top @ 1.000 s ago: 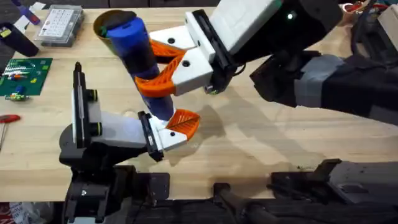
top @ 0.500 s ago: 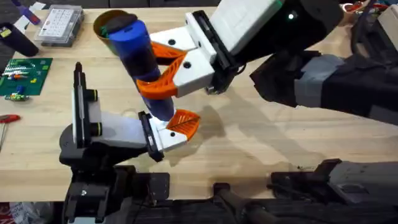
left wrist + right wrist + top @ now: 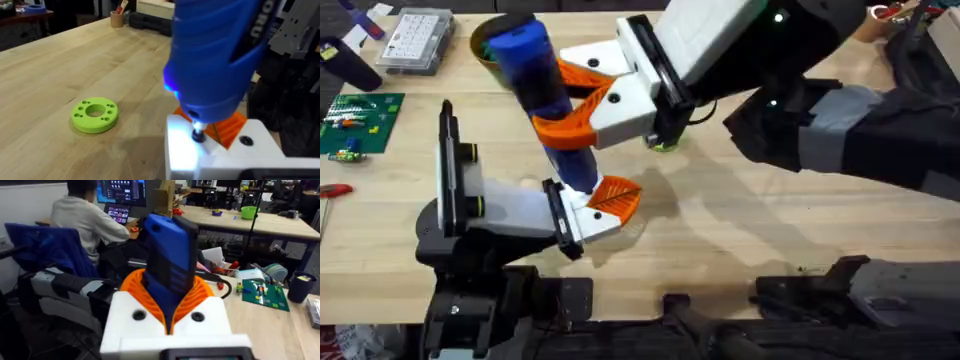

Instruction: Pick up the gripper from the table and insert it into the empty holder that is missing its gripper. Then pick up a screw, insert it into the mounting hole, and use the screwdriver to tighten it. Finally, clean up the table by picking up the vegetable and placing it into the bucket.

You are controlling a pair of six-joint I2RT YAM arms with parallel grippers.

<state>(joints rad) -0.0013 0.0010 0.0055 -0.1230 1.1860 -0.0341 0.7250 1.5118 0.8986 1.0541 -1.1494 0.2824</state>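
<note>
Screwdriver [image 3: 542, 95] stands tilted over the bench's middle, right gripper [image 3: 578, 108] clamped round its blue body, metal tip down at the left gripper [image 3: 603, 203]; left fingers' state unclear. Green disc [image 3: 94, 114] lies nearby.

Legible text on the screwdriver: letters ending in "ORU".

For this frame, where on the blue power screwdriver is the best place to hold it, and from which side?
Mid-barrel on the blue power screwdriver, coming from the right side, across its axis. It stands nearly upright, tip down at the left end effector; the thick round body fits the ribbed pads, as the right end effector shows.
</note>
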